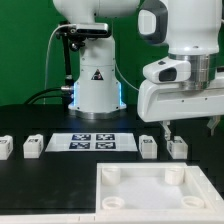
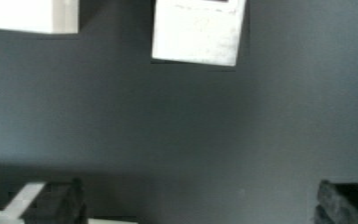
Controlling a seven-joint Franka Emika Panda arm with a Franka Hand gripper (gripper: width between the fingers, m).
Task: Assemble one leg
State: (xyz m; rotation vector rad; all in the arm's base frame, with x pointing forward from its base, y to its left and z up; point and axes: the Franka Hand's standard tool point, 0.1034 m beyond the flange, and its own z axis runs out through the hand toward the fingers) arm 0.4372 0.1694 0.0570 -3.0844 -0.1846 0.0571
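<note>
Four legs sit in a row on the black table (image 1: 40, 172): leftmost leg (image 1: 4, 148) and second leg (image 1: 33, 146) left of the marker board (image 1: 92, 142), third leg (image 1: 148, 146) and rightmost leg (image 1: 177, 147) to its right. All are small white plastic blocks. The square panel (image 1: 165, 190), white with round corner sockets, lies near, right of centre. The white robot base (image 1: 95, 85) stands far behind the board. The gripper (image 1: 188, 128) hangs pointing straight down over the right pair, clear of the table. Its fingers (image 1: 163, 128) are spread wide with nothing held, and nothing blocks the way. In the wrist view the gripper (image 2: 194, 200) shows bare matte tabletop between the fingers (image 2: 43, 200). Two flat-faced white blocks lie beyond them, the big leg block (image 2: 199, 32) and the edge leg block (image 2: 25, 15), both apart from the fingers. Can't tell which leg is which there.
</note>
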